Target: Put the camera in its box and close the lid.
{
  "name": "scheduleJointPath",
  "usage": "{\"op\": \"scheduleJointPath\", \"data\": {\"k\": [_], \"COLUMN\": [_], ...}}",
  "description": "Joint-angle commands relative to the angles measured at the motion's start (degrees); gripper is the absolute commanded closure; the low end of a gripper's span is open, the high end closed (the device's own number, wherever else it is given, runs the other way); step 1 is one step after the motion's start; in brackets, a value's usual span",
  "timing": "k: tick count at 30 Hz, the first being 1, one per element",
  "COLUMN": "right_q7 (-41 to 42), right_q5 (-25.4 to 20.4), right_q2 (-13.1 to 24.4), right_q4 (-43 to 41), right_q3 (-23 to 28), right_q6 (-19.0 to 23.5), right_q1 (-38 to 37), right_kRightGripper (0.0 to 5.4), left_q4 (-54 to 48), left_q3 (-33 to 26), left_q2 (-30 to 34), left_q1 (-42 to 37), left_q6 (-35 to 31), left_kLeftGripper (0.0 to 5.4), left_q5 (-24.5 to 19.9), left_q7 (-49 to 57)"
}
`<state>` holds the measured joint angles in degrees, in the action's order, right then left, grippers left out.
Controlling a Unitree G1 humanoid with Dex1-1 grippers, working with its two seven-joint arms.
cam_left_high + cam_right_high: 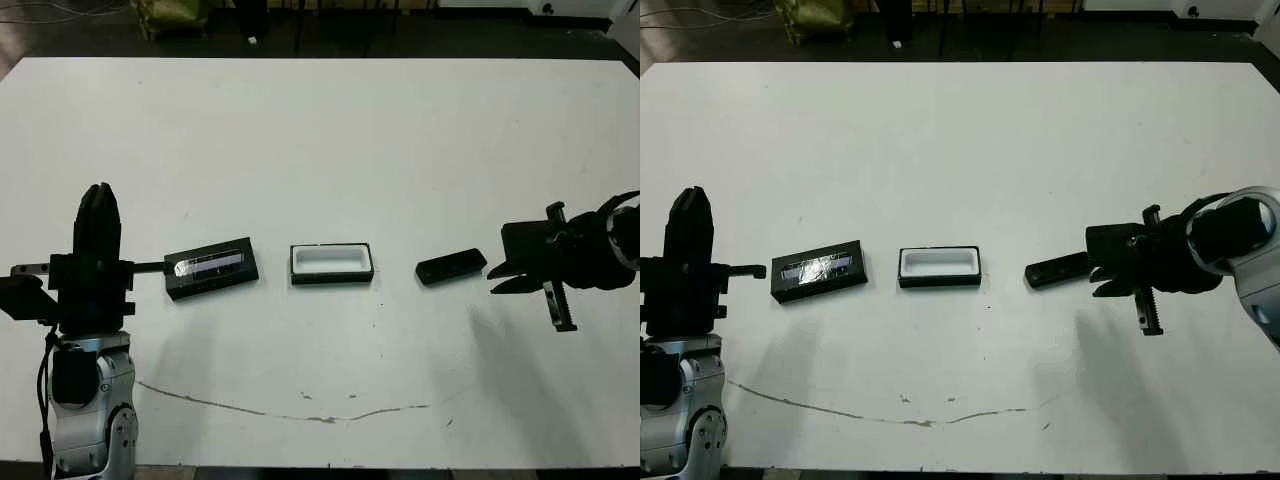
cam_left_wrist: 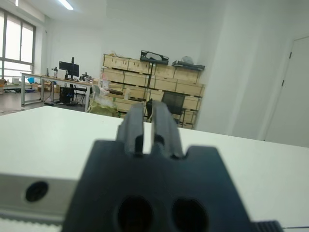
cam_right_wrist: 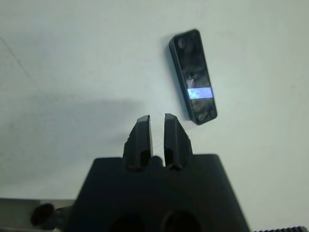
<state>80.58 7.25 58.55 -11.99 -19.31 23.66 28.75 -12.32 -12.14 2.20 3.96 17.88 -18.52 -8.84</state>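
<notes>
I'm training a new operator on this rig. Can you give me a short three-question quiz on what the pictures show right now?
1. True or false: the camera already lies inside the box.
2. Which thing lies between the other two on the table? A) lid B) box C) camera
3. Fill in: the right gripper is empty, its fingers nearly ____.

Key
1. False: the camera lies on the table, apart from the box, on the robot's right.
2. B: the lid lies to the box's left, the camera to its right.
3. Shut: only a narrow gap shows; the left gripper looks the same.
</notes>
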Motion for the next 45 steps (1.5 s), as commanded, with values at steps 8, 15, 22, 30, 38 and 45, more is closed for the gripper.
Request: {"op": "scheduleJointPath", "data": {"k": [8, 15, 22, 30, 38, 45], "right_q7": [-1.29, -1.71, -2.46, -3.68, -4.60, -5.00], "right_q5": [3.12, 3.69, 3.91, 5.40, 6.44, 7.35], "right_q2": [-0.41, -2.45, -4.60, -7.20, -8.67, -9.32], "right_q4": [1.21, 5.25, 10.22, 15.10, 18.16, 20.33], "right_q3": [-1.83, -2.35, -2.71, -3.79, -4.13, -4.70], "right_q6": [-0.52, -2.02, -5.56, -6.76, -7.15, -10.31], "right_q1": [0.37, 0.96, 0.98, 1.77, 2.56, 3.41], "right_kRightGripper": [5.40, 5.40, 5.40, 5.40, 5.40, 5.40], "left_q4": [0.43, 0.31, -0.33, -0.26, 0.02, 0.23], "left_q3": [-0.07, -0.02, 0.20, 0.61, 0.47, 0.53], "left_q2": [0.09, -0.03, -0.01, -0.11, -0.03, -0.07], "left_q1": [0.93, 1.05, 1.41, 1.46, 1.43, 1.24], "left_q6": [-0.86, -0.81, -1.26, -1.45, -1.28, -0.86], "left_kLeftGripper": [5.38, 5.38, 5.38, 5.38, 5.38, 5.38], "left_q5": [0.00, 0.32, 1.29, 1.21, 0.88, 0.89], "left_q7": [0.11, 0.27, 1.20, 1.12, 0.84, 0.66]}}
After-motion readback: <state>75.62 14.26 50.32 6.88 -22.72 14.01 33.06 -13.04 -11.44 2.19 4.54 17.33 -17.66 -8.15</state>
